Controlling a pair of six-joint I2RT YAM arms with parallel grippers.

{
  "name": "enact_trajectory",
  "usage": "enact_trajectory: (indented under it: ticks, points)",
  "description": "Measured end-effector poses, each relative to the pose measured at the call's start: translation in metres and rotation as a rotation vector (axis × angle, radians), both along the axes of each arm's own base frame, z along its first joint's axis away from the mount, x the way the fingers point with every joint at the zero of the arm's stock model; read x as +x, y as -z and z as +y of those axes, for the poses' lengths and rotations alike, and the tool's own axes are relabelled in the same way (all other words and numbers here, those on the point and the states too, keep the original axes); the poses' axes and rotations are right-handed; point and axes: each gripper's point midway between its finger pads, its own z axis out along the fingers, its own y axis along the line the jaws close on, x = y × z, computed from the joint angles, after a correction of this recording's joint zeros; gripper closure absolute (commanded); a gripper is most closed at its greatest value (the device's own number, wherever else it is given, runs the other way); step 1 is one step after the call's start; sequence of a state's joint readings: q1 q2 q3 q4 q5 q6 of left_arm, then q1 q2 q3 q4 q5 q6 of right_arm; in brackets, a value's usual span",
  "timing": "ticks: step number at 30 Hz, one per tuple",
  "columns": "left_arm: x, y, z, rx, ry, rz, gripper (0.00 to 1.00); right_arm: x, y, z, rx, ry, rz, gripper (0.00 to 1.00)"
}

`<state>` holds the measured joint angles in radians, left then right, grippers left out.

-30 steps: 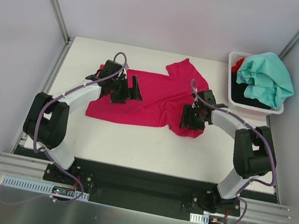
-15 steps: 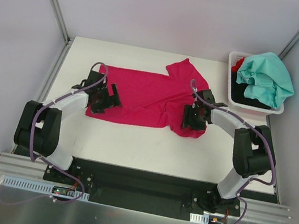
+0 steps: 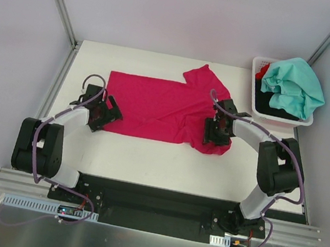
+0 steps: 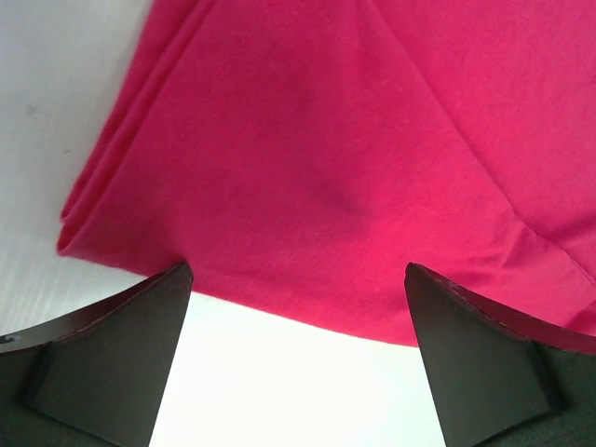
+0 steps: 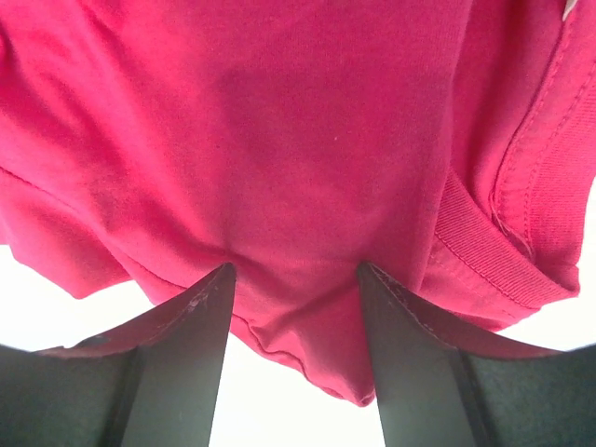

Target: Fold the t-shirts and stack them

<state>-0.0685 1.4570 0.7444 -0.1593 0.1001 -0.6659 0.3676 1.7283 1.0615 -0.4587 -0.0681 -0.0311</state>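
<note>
The pink shirt point(image 3: 155, 106) lies spread across the table point(image 3: 146, 158), long side running left to right. The teal shirt point(image 3: 295, 85) is heaped in the basket point(image 3: 273, 119) at the far right corner, so we judge the first fold is barely begun.

The left gripper point(image 4: 296, 267) sits at the shirt's near left corner point(image 4: 70, 228) with its jaws as wide as they go. Nothing is between them, and the hem is just ahead of the fingertips. The right gripper point(image 5: 296, 270) is at the other end, beside the collar point(image 5: 484, 251). Its jaws are about halfway in, with the cloth lying loose beneath the fingertips, not gripped.

Our main worries:

- The left corner is layered. If the jaws close too shallow, we catch only the top layer and the fold peels apart as it lifts.
- If the left fingers press down before closing, they can push the hem away and wrinkle it.
- The right gripper sits off to one side of the collar. A lift from there would drag the shirt askew, or the cloth could slip free.
- If one arm rises before the other has hold, the shirt twists.
</note>
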Motion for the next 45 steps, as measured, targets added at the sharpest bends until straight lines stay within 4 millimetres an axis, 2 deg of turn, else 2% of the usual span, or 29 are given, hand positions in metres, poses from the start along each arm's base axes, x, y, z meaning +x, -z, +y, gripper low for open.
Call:
enact_trajectory:
  ticks: [7, 15, 18, 23, 27, 30, 32, 36, 39, 42, 45]
  points:
    - [-0.014, -0.002, 0.022, 0.050, -0.075, 0.002, 0.01, -0.005, 0.002, -0.016, -0.082, 0.014, 0.016, 0.41]
    - [-0.026, -0.025, 0.051, 0.162, -0.184, -0.035, 0.01, -0.008, 0.004, -0.032, -0.166, 0.036, 0.023, 0.41]
    - [-0.027, -0.030, 0.056, 0.184, -0.202, -0.046, 0.01, -0.008, 0.004, -0.036, -0.186, 0.042, 0.021, 0.41]
    - [-0.032, -0.026, 0.057, 0.191, -0.204, -0.024, 0.01, -0.007, 0.002, -0.042, -0.222, 0.050, 0.014, 0.40]
    - [-0.029, -0.026, 0.047, 0.146, -0.173, -0.016, 0.01, -0.008, -0.001, -0.041, -0.216, 0.048, 0.019, 0.39]
    - [-0.019, -0.036, 0.035, 0.096, -0.131, -0.038, 0.01, -0.006, -0.014, -0.035, -0.192, 0.041, 0.011, 0.37]
    - [-0.011, -0.047, 0.029, 0.098, -0.112, -0.066, 0.01, 0.003, -0.033, -0.029, -0.170, 0.039, -0.024, 0.37]
    - [0.011, -0.084, 0.013, 0.105, -0.068, -0.154, 0.01, 0.026, -0.077, -0.014, -0.115, 0.032, -0.133, 0.35]
    - [0.024, -0.098, 0.000, 0.056, -0.030, -0.204, 0.01, 0.029, -0.097, -0.005, -0.068, 0.024, -0.178, 0.34]
    - [0.035, -0.085, -0.017, -0.014, 0.019, -0.204, 0.01, 0.023, -0.105, 0.005, -0.005, 0.007, -0.173, 0.34]
    - [0.038, -0.053, -0.033, -0.087, 0.067, -0.153, 0.01, 0.015, -0.107, 0.012, 0.048, -0.010, -0.159, 0.34]
